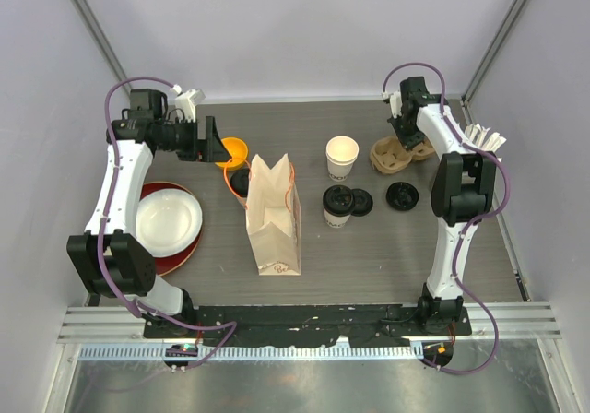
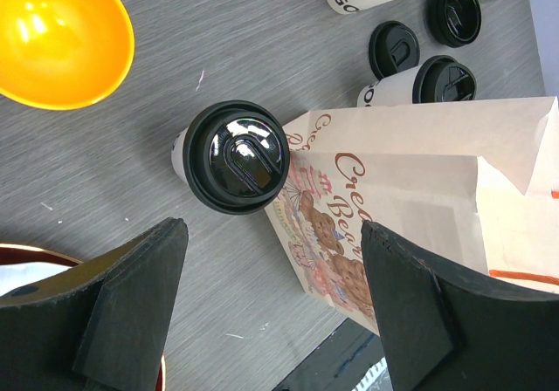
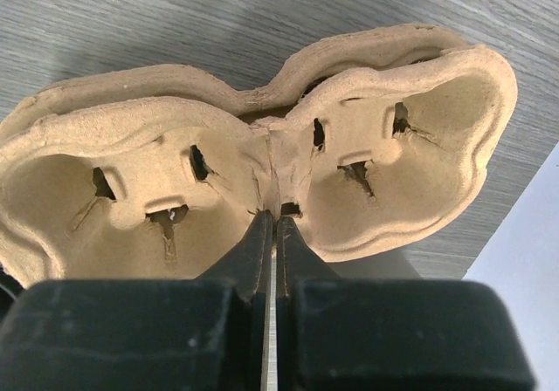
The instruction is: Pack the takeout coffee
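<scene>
One takeout coffee cup (image 1: 240,182), white with a black lid, stands against the far left side of the paper bag (image 1: 274,215). In the left wrist view this cup (image 2: 236,155) sits just ahead of my open, empty left gripper (image 2: 272,229), beside the bag (image 2: 419,190). The left gripper (image 1: 210,141) hovers at the back left. A second lidded cup (image 1: 337,206) stands right of the bag. At the back right, my right gripper (image 1: 406,139) is shut on the middle ridge of the brown cardboard cup carrier (image 3: 367,147), fingertips pinched together (image 3: 269,218).
An orange bowl (image 1: 233,147) lies by the left gripper. A lidless white cup (image 1: 342,156) and two loose black lids (image 1: 360,201) (image 1: 403,195) sit right of the bag. A white plate on a red plate (image 1: 189,252) is at the left.
</scene>
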Motion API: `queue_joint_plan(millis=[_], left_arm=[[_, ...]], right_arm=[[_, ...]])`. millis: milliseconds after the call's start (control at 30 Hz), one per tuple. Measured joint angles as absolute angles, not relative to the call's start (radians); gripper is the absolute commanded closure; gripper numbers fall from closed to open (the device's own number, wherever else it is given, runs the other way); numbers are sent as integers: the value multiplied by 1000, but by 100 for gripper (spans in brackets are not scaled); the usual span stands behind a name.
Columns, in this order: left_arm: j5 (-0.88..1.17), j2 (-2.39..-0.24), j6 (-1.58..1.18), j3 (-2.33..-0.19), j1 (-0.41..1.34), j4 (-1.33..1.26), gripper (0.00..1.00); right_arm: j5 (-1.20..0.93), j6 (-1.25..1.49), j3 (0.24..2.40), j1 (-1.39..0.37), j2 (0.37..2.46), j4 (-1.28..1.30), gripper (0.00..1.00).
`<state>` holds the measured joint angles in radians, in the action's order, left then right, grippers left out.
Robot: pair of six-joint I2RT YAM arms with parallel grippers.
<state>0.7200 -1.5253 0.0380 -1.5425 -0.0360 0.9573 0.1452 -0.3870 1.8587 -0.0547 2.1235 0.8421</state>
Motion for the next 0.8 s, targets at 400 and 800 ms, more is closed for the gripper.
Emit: queue_joint_plan(millis=[400,800], left_arm=[[720,-1525,38,-1543,-36,958,15],[720,-1525,39,-1543,-36,959,15]], right_arm=[[144,-387,1859,-55,2117,843,99],[128,-388,1858,-55,1988,838,99]])
